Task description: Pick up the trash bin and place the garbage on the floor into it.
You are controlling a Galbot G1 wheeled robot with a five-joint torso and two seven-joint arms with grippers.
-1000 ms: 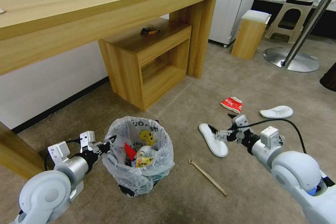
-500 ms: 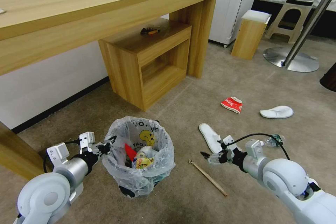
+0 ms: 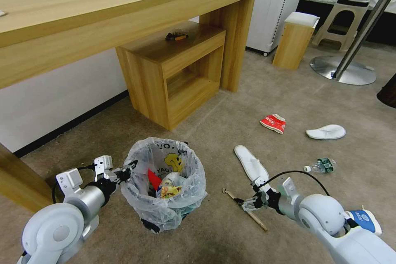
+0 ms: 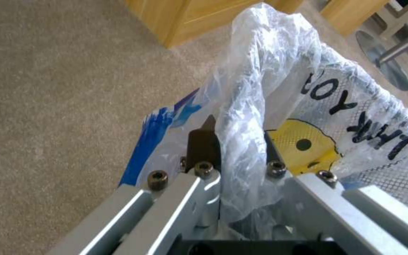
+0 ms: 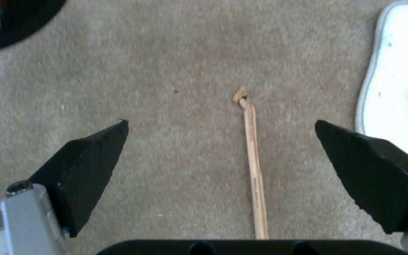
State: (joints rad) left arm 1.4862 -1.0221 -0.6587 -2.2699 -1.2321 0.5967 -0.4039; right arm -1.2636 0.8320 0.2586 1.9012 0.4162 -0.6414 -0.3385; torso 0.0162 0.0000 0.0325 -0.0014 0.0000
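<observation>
While the left gripper (image 4: 239, 159) pinches the trash bin (image 3: 165, 181) by its soft bag, the right gripper (image 5: 234, 177) hangs wide open over the wooden stick (image 5: 253, 166), which looks thin, light and stiff; grab its middle.

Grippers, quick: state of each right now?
Left gripper: shut on the bag rim of the trash bin.
Right gripper: open, holding nothing, low over the wooden stick on the floor.

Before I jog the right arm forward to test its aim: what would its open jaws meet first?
Probably the wooden stick, lying on the floor between the right gripper's open jaws; behind it only carpet, though height above it is unclear.
</observation>
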